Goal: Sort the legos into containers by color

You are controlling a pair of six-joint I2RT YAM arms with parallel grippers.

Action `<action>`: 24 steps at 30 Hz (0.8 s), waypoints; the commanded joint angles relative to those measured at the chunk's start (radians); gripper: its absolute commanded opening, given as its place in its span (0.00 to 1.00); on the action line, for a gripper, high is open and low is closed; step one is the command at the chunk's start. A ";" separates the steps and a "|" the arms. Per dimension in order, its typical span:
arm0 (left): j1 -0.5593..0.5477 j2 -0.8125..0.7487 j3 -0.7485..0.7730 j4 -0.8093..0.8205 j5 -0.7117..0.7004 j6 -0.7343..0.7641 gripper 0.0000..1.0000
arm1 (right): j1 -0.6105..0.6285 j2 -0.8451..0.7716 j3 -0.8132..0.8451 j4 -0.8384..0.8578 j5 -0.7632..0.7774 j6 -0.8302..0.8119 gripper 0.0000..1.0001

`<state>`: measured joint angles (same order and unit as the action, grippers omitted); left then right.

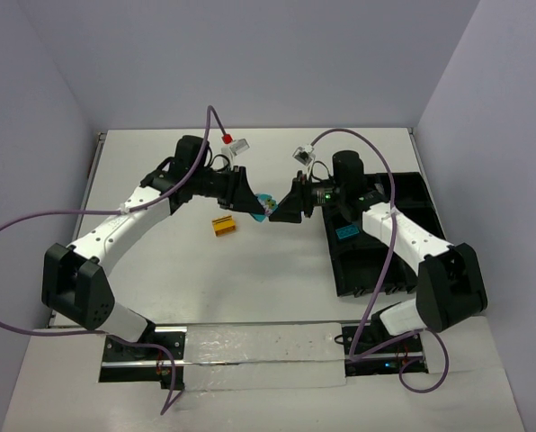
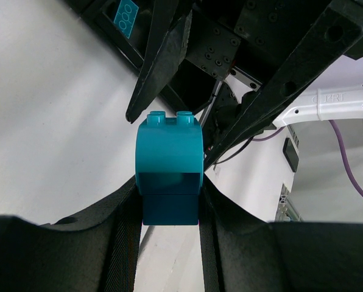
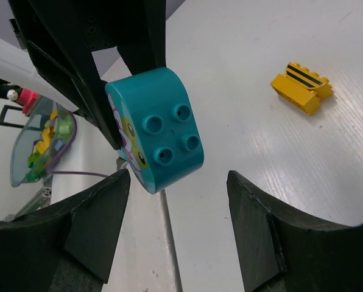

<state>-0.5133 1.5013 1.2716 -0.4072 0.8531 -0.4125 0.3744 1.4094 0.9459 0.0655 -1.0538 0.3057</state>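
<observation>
— White tabletop (image 1: 250,297), pale grey walls, two arms meeting at centre frame. What is the left one doing?

— Reaching in from the left of the overhead view, the left gripper (image 1: 250,200) is clamped on a teal brick (image 2: 169,158), pinching its lower half with the studded end pointing away toward the other arm. Just below it a yellow brick (image 1: 223,224) lies on the table, apart from both arms.

— And to the right?

— The right gripper (image 3: 178,194) faces the brick's studs with its fingers spread wide, one to each side, neither touching. At far right sits the black tray (image 1: 423,184), a cyan brick (image 1: 349,231) lying in one of its bins.

— What does a clean job call for?

— It reads as a handover. The right gripper should advance until its pads straddle the free, studded end, centred, and close on flat faces where it can, since one face is rounded. The left fingers ought to let go only once that hold is firm. The plastic looks slick, so an off-centre pinch could squirt the brick out onto the table. The bin holding the cyan brick seems the likely destination.
</observation>
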 commanded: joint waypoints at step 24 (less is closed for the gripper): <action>-0.026 0.059 0.080 -0.033 -0.036 0.039 0.00 | 0.035 0.153 0.170 -0.055 -0.076 0.025 0.60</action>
<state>-0.5222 1.5132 1.2805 -0.4216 0.8273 -0.4004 0.3931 1.5145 1.0410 0.0717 -1.1416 0.3775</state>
